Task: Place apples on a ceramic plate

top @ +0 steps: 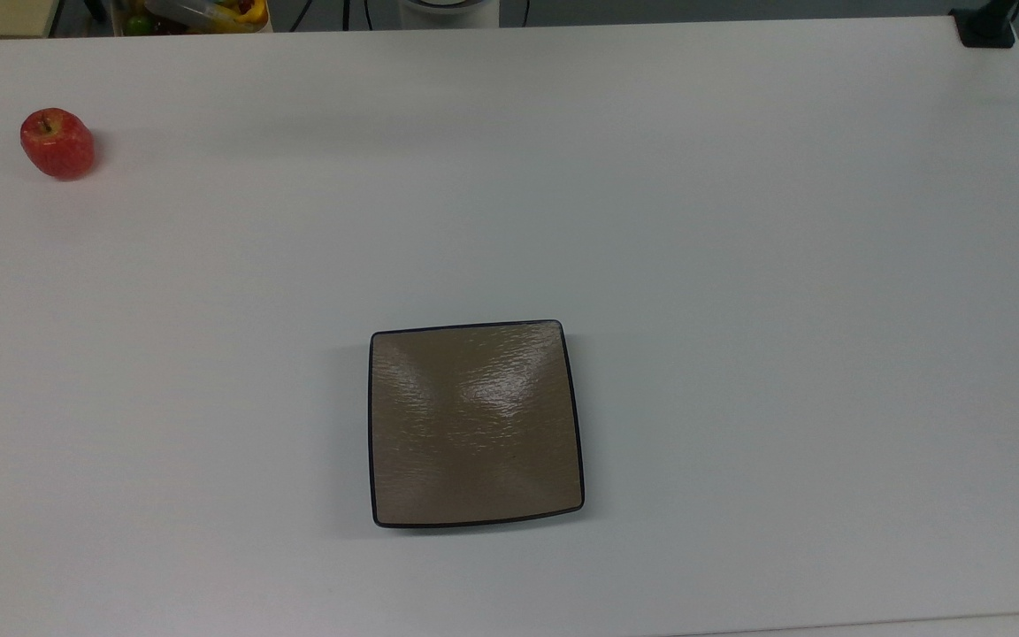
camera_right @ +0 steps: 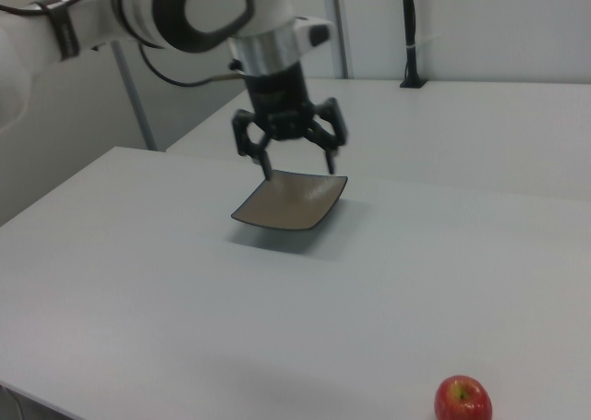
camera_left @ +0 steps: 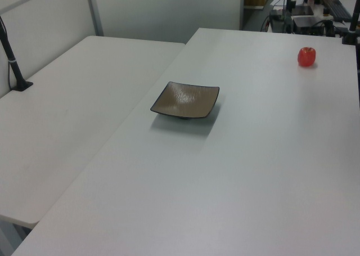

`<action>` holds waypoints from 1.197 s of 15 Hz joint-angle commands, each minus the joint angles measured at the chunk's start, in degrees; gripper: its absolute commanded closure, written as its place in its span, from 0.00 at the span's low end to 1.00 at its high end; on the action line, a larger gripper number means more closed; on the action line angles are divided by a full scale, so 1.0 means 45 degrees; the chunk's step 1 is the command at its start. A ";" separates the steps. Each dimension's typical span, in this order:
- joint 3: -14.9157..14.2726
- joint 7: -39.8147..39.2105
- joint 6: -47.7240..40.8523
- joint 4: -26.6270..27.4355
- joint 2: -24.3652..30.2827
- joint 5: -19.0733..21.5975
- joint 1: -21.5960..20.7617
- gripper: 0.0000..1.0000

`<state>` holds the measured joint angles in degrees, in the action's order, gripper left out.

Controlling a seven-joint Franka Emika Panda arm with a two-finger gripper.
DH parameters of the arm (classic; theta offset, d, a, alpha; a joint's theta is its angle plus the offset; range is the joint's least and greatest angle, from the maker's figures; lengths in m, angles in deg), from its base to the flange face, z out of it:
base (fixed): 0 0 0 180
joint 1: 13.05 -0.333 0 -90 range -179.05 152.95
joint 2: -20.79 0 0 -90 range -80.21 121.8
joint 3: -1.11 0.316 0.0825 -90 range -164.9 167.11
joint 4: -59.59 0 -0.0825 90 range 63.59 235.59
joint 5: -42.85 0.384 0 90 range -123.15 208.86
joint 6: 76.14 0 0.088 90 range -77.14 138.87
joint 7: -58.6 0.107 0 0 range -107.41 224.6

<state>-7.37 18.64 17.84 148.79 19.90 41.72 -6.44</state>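
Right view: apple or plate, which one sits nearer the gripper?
The ceramic plate. The open gripper appears just above its far edge, while the apple sits apart at the right view's bottom right.

White table [top: 739,221], second white table [camera_left: 62,115] butted alongside, grey partition wall [camera_left: 163,11] behind, black pole [camera_left: 11,56] clamped on.
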 commanded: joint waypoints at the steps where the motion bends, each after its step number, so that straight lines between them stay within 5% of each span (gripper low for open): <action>1: -0.0810 -0.1449 0.0712 -0.0290 -0.0698 -0.0002 0.0482 0.00; 6: -0.1553 -0.2233 0.2782 0.0002 -0.1965 0.0096 0.1420 0.00; 11: -0.1612 -0.2233 0.4835 0.1094 -0.2709 0.0077 0.2046 0.00; 18: -0.1612 -0.2585 0.5014 0.1721 -0.3705 -0.0447 0.2437 0.00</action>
<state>-14.37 8.77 38.76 154.93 4.30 41.69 4.19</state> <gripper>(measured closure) 0.000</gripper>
